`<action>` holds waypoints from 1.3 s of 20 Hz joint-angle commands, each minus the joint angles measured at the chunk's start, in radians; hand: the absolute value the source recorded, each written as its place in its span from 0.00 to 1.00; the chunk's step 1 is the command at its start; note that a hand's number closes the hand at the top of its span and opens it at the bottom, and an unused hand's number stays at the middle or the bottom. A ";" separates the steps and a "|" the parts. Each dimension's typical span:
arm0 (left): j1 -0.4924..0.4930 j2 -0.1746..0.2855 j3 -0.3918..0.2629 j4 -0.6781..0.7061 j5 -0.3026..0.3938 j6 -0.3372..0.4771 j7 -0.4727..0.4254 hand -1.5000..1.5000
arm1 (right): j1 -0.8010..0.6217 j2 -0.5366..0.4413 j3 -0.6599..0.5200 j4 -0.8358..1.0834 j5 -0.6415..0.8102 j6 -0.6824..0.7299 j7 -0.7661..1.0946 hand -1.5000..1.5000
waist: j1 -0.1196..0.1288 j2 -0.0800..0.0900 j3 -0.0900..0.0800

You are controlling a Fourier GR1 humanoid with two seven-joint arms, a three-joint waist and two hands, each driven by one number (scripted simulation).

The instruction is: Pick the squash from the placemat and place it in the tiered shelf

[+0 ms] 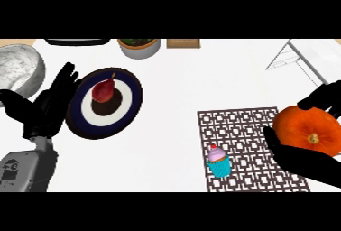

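Bright, even light overall; counter point(173, 113) washed near-white, flat tone edge to edge. At 9 o'clock left hand point(47, 108), at 4 o'clock right hand point(306, 164): flat black shapes, almost no surface shading. At 3 o'clock squash point(310, 128) saturated orange, soft darker ribs. At 10 o'clock bowl point(20, 67) mottled grey, darker along right rim.

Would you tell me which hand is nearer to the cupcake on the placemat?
Right. The right hand, curled round the squash, sits just right of the cupcake; the left hand rests far to its left, beyond the plate.
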 commanded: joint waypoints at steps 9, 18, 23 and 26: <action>0.000 0.003 0.013 -0.020 0.003 -0.018 0.004 0.50 | -0.163 -0.266 -0.571 0.204 -0.381 0.120 -0.071 1.00 | 0.002 0.000 0.001; -0.006 0.021 0.048 0.004 0.005 -0.032 0.002 0.50 | -0.023 -0.394 -0.791 0.384 -0.513 0.056 -0.302 1.00 | -0.001 0.000 0.001; -0.007 0.024 0.061 0.049 0.009 -0.057 -0.029 0.50 | -0.041 -0.486 -0.794 0.625 -0.499 -0.024 -0.452 1.00 | 0.005 0.002 0.000; 0.010 -0.025 0.011 -0.019 -0.008 -0.023 0.017 0.50 | 0.017 -0.528 -0.844 0.742 -0.514 -0.046 -0.606 1.00 | 0.005 0.001 0.001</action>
